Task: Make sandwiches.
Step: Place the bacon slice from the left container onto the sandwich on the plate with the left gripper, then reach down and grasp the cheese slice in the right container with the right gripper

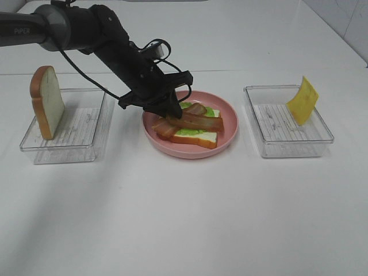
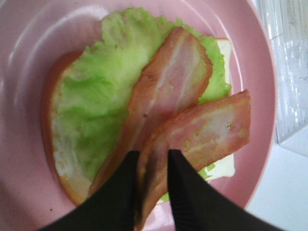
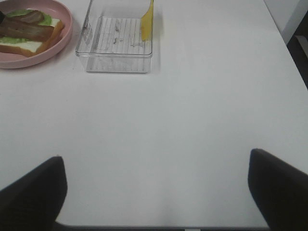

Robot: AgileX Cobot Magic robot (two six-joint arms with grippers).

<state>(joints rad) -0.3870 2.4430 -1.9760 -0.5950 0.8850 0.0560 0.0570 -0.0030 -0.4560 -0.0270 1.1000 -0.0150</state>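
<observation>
Ruffled lettuce (image 2: 96, 96), streaky bacon strips (image 2: 202, 132), pink plate (image 2: 29, 57)

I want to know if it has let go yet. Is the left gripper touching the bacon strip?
Touching. The left wrist view shows the bacon strip between the left gripper's fingers, its end against them.

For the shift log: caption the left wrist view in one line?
Left gripper straddles a bacon strip over lettuce and bread on the pink plate.
</observation>
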